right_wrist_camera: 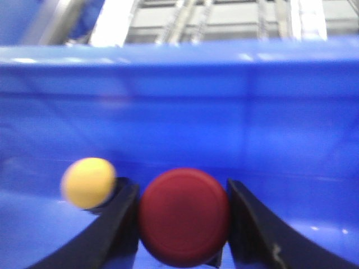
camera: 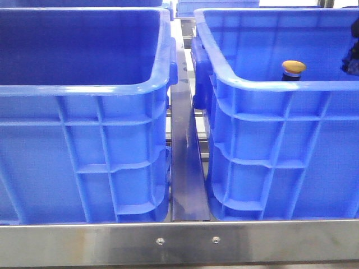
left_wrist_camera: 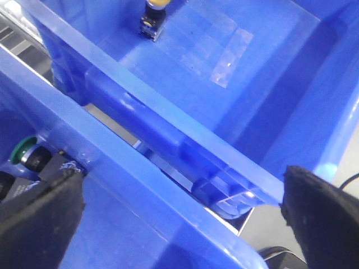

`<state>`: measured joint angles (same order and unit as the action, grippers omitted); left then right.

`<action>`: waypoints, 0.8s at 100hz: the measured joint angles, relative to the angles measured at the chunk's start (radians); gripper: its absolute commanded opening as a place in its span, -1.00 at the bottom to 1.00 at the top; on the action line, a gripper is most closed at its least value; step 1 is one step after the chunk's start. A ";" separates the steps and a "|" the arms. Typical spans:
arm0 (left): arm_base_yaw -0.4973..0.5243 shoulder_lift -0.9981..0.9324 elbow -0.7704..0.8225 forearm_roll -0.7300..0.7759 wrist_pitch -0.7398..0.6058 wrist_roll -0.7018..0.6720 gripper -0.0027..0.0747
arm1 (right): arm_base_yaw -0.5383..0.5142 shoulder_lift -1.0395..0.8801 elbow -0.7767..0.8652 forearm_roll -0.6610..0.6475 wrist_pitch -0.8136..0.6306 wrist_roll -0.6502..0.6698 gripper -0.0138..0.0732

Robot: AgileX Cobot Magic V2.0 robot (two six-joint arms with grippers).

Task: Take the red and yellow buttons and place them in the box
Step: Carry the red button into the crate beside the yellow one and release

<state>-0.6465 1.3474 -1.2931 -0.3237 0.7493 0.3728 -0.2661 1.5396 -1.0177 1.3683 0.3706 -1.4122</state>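
Observation:
The dark red button (right_wrist_camera: 184, 217) sits between the two black fingers (right_wrist_camera: 115, 230) of my right gripper (right_wrist_camera: 182, 193), which press on both sides of its cap inside the right blue bin (camera: 269, 84). The yellow button (right_wrist_camera: 88, 182) stands just beside the gripper on the bin floor. It also shows in the front view (camera: 293, 68) and in the left wrist view (left_wrist_camera: 154, 14). My left gripper (left_wrist_camera: 182, 193) is wide open and empty, held over the rims between the two bins. A dark part of my right arm (camera: 352, 59) shows at the front view's right edge.
The left blue bin (camera: 84, 89) holds a green-capped button (left_wrist_camera: 22, 148) and other dark parts (left_wrist_camera: 36, 159) near its wall. A narrow metal strip (camera: 185, 162) runs between the bins. A steel rail (camera: 179, 241) crosses the front.

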 measured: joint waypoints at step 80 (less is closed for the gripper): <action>0.000 0.000 0.000 0.000 -0.008 0.000 0.80 | 0.000 0.266 -0.123 0.176 -0.004 -0.249 -0.75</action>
<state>-0.6465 1.3474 -1.2931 -0.3237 0.7415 0.3728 -0.2661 1.8054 -1.1408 1.5447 0.3668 -1.6614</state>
